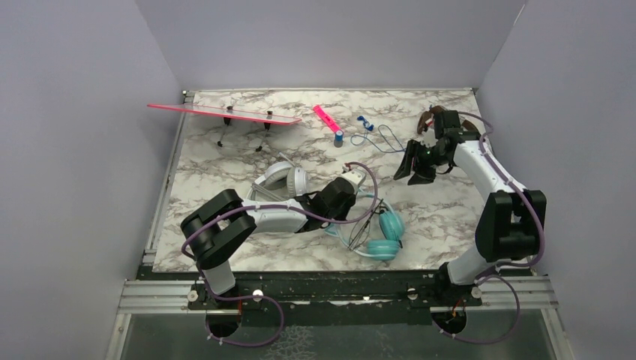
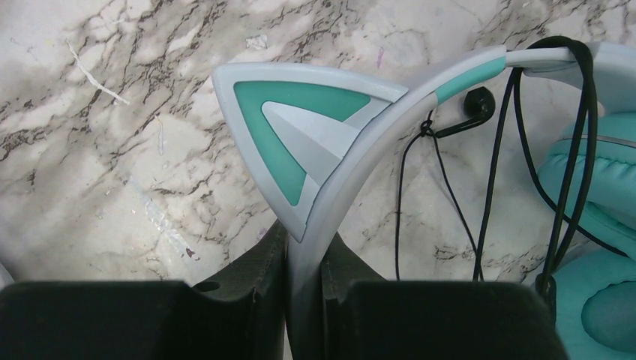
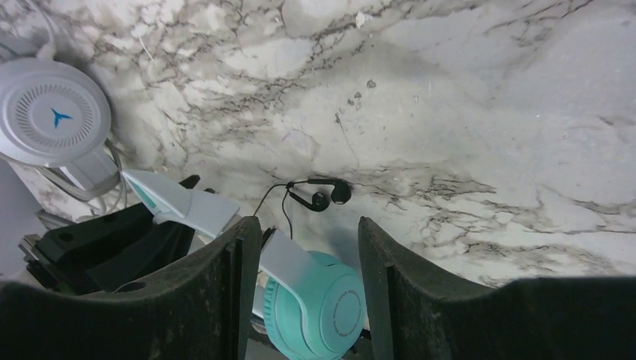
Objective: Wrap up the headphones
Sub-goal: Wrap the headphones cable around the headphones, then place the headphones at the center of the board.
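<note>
While the right claw point(image 3: 306, 238) gapes, left claw point(image 2: 304, 251) clamps teal headphones point(image 2: 300, 127).

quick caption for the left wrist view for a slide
Left hand pinching the headband of the teal cat-ear headphones, black cord draped over it, marble table beneath.

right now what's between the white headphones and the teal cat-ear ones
The left gripper, fingers shut on the teal set's headband; the top view shows it between the white headphones and teal cups.
</note>
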Motion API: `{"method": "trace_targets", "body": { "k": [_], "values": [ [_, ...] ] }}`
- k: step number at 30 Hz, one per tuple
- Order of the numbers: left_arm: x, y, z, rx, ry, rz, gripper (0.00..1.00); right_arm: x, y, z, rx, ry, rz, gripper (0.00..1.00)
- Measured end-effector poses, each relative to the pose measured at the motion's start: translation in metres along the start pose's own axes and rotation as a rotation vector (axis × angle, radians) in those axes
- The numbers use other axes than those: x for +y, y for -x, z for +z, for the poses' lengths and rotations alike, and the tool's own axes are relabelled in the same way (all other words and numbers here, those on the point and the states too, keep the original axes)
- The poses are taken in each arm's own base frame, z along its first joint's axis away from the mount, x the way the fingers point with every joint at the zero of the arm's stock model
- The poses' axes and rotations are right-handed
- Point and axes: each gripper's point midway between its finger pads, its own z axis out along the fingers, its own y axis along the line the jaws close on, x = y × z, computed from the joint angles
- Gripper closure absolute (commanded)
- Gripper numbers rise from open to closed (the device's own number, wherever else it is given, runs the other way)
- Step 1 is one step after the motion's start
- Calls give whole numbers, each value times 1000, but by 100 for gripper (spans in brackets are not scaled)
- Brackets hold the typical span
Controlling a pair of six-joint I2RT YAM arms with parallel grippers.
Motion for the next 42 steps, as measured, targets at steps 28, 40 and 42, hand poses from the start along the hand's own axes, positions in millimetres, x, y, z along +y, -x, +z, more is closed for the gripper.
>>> {"method": "trace_targets", "body": {
  "k": [28, 40, 42],
  "values": [
    [4, 4, -5, 67, 57, -29, 48, 6, -4, 2, 18, 51, -54, 38],
    [-4, 82, -52, -46, 43, -13, 20, 13, 12, -32, -124, 30, -146, 24],
    [-10, 114, -70, -112, 16, -20, 16, 17, 17, -44, -176, 28, -170, 16]
  ]
}}
